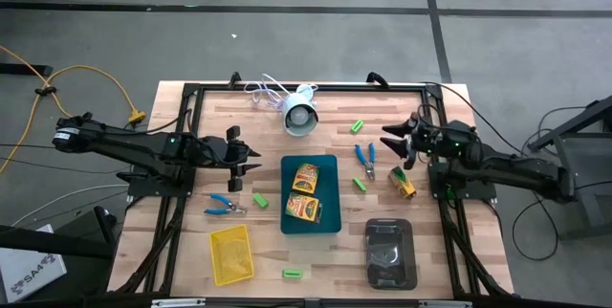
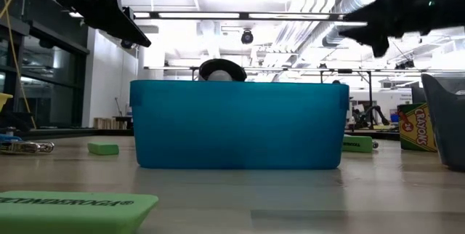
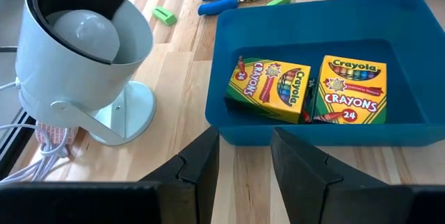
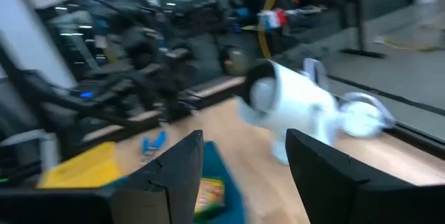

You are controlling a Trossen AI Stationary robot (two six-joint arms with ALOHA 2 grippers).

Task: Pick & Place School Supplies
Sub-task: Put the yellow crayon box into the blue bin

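Observation:
Two yellow crayon boxes [image 1: 305, 176] [image 3: 271, 88] lie in the teal tray [image 1: 327, 166] [image 3: 389, 130] [image 2: 240, 125]. A third box [image 1: 403, 183] [image 2: 415, 127] lies on the table to its right. One blue-handled tool [image 1: 225, 205] lies left of the tray, another [image 1: 366, 158] [image 3: 226, 0] to its right. Small green blocks [image 1: 260, 199] [image 1: 359, 127] [image 1: 360, 184] are scattered around. My left gripper [image 1: 254, 159] [image 3: 243, 161] hovers open and empty left of the tray. Just right of the right-hand tool, my right gripper [image 1: 388, 143] [image 4: 243, 161] hangs open and empty.
A white lamp-like device [image 1: 300, 115] [image 3: 83, 57] with a cable stands behind the tray. At the front stand a yellow tray [image 1: 231, 253] and a dark grey tray [image 1: 389, 251], with a green block [image 1: 293, 275] [image 2: 69, 205] between them.

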